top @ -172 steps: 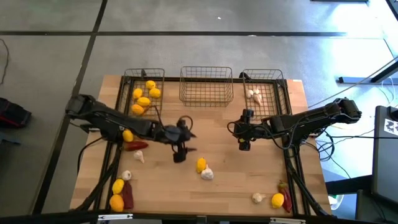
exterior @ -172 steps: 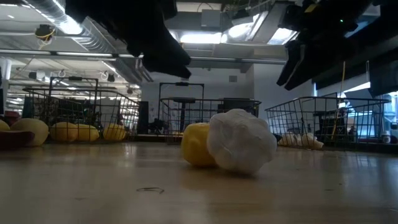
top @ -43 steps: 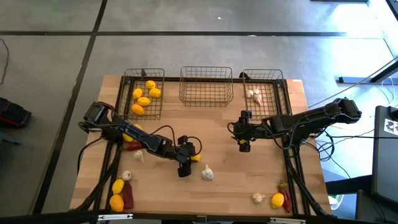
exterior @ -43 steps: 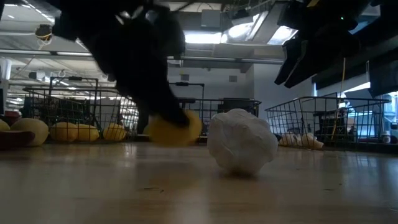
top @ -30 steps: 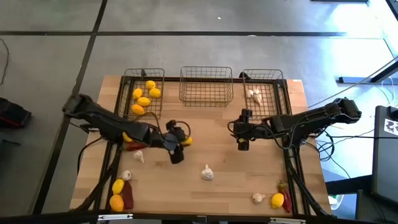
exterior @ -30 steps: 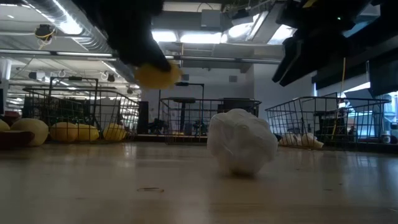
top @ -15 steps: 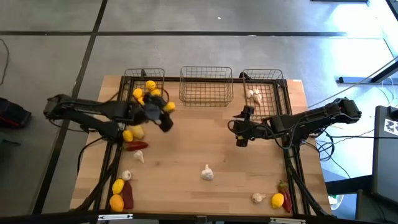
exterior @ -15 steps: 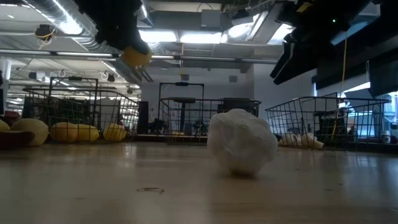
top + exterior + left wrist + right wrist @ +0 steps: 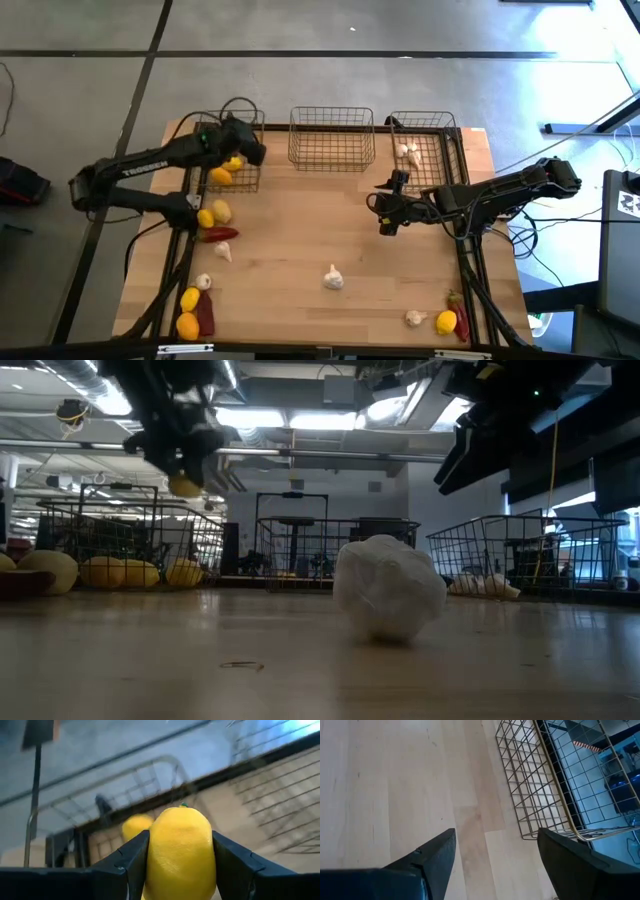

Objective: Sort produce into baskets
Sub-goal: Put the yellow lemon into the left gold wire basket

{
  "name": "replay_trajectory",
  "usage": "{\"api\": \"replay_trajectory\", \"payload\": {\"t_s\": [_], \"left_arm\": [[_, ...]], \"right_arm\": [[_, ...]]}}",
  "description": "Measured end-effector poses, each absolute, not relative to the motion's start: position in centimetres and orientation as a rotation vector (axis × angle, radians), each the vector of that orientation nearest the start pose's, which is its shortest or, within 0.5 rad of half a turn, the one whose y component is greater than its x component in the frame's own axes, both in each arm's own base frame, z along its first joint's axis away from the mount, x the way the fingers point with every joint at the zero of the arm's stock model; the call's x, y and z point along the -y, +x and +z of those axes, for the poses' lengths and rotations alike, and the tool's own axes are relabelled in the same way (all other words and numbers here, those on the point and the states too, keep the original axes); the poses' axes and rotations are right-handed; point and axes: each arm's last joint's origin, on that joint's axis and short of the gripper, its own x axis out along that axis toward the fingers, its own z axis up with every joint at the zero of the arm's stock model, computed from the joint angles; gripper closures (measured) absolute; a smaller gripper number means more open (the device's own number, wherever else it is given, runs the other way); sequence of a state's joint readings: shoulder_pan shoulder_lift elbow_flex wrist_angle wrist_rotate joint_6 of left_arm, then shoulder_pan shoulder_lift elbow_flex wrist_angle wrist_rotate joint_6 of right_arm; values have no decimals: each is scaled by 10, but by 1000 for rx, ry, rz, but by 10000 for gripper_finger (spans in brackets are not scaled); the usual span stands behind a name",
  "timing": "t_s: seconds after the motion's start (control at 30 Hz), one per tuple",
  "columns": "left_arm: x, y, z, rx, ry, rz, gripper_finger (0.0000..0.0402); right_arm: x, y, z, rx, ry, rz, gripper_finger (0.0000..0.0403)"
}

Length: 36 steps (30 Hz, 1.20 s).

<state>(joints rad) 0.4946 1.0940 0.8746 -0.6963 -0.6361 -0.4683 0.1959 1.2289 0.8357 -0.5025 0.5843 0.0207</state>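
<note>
My left gripper [image 9: 243, 152] hangs over the left wire basket [image 9: 205, 130] at the table's far left, shut on a yellow lemon [image 9: 181, 851], which also shows high up in the low view [image 9: 185, 484]. More lemons [image 9: 222, 176] lie in that basket. The middle basket [image 9: 332, 138] stands beside it. The right basket [image 9: 440, 140] holds garlic bulbs [image 9: 407, 152]. My right gripper [image 9: 388, 222] is open and empty above the table right of centre. A garlic bulb [image 9: 333, 279] rests on the table's middle. My left gripper pinches the lemon between its two fingers, one finger [image 9: 131, 860] on each of its opposite sides [image 9: 155, 855]. The lemon is lifted clear, above the left basket's floor, its pointed end away from the wrist.
On the table's left lie a lemon [image 9: 205, 216], a red chili [image 9: 220, 234], a garlic bulb [image 9: 204, 283], two more lemons [image 9: 188, 312] and a chili [image 9: 205, 315]. At the near right lie a garlic bulb [image 9: 414, 318], a lemon [image 9: 446, 321] and a chili [image 9: 458, 305].
My left gripper has carried the lemon from the table's middle up and toward the far left, and now stands over the left basket, still shut on it. The garlic bulb that lay beside the lemon has stayed in place.
</note>
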Motion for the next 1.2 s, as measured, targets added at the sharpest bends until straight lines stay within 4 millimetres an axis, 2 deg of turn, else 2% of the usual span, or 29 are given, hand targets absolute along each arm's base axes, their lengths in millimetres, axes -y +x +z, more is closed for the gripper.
{"api": "replay_trajectory", "payload": {"t_s": [0.27, 0.53, 0.87, 1.2], "left_arm": [[-145, 159, 237, -847, -438, 1330, 220], [-164, 152, 217, -934, -477, 1407, 220], [-175, 154, 199, -1026, -492, 1425, 216], [-177, 156, 192, -1066, -488, 1422, 165]], "right_arm": [[-31, 237, 242, -835, -312, -345, 127], [-31, 237, 242, -834, -314, -344, 127], [-31, 237, 242, -834, -314, -344, 127], [-31, 237, 242, -833, -314, -344, 127]]}}
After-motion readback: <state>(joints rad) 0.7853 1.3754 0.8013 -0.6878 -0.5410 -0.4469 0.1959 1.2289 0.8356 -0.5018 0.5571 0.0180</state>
